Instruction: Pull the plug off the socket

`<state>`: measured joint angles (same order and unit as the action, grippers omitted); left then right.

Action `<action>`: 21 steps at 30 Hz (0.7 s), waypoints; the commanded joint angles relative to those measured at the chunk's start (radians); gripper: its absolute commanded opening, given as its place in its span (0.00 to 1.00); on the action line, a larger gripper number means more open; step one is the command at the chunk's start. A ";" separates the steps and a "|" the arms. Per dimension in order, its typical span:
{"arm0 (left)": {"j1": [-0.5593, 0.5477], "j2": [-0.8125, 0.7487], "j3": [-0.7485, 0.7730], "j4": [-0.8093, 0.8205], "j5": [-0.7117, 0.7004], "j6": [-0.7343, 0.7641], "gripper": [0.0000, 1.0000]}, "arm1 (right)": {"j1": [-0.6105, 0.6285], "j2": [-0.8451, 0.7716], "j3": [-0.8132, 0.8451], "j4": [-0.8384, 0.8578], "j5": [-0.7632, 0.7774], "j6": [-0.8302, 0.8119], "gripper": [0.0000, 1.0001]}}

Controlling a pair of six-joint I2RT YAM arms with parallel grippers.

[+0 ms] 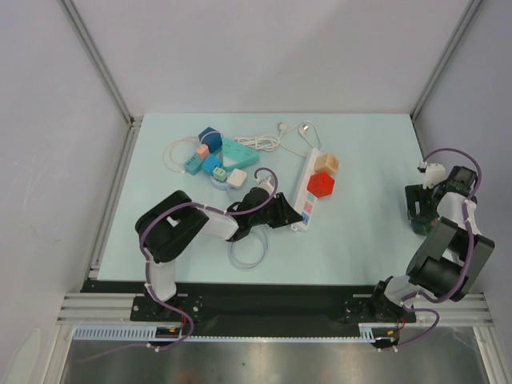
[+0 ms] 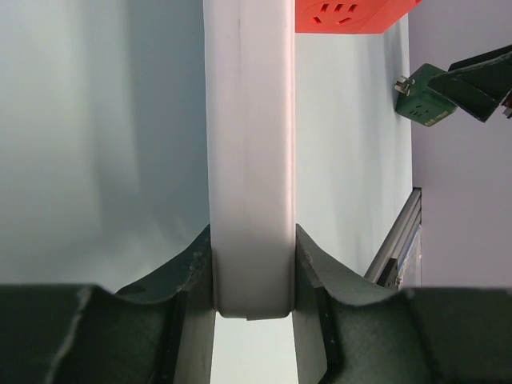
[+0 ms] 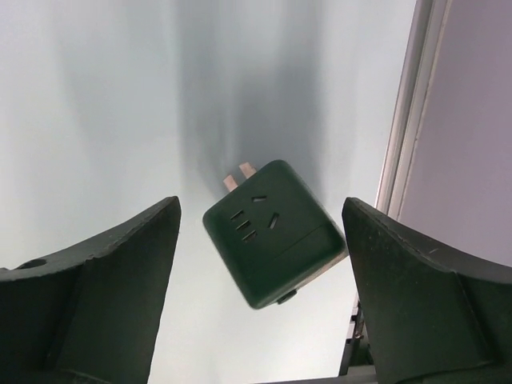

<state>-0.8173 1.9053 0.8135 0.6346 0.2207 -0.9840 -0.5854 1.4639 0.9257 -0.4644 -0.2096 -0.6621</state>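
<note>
my left claw (image 2: 252,276) pinches the strip's (image 2: 248,144) end while my right claw (image 3: 260,216) stands spread around the green plug (image 3: 272,240), loose by the table's (image 3: 96,96) right edge, well apart from the strip, so the pull looks done and only backing away is left.

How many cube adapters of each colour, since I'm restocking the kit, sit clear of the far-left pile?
Red cube: 1
Peach cube: 1
Dark green cube: 1
Total: 3
</note>
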 commanded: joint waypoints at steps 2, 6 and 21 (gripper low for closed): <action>0.003 -0.035 0.006 0.073 0.028 0.059 0.00 | -0.001 -0.068 0.036 -0.045 -0.060 0.006 0.88; 0.003 -0.037 0.006 0.077 0.032 0.061 0.00 | 0.012 -0.109 0.065 -0.098 -0.116 -0.004 0.89; 0.003 -0.035 0.004 0.115 0.040 0.039 0.00 | 0.404 -0.188 0.121 -0.125 -0.572 0.377 0.89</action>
<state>-0.8165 1.9053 0.8135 0.6380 0.2329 -0.9752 -0.2592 1.2594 1.0237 -0.6357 -0.6205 -0.4934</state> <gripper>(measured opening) 0.393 0.894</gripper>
